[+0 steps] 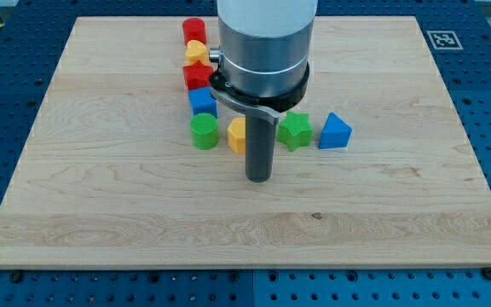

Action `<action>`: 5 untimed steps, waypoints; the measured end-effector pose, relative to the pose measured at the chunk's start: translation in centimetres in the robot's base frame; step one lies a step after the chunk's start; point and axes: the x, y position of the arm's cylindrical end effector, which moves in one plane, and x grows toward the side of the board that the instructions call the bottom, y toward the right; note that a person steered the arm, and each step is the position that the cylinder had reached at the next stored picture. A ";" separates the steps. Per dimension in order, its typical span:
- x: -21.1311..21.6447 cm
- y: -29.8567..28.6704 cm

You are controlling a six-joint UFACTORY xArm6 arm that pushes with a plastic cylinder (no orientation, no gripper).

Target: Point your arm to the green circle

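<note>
The green circle is a short green cylinder on the wooden board, left of centre. My tip is the lower end of the dark rod. It rests on the board to the right of and below the green circle, a short gap away, not touching it. A yellow block lies between the green circle and the rod, partly hidden by the rod.
A green star-like block and a blue triangle lie right of the rod. Above the green circle run a blue block, a red block, a yellow block and a red cylinder. The arm's grey body hides the board's top centre.
</note>
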 end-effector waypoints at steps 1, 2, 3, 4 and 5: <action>-2.2 -2.7; -2.3 -3.3; -2.8 -5.7; -3.6 -8.2; -4.2 -8.4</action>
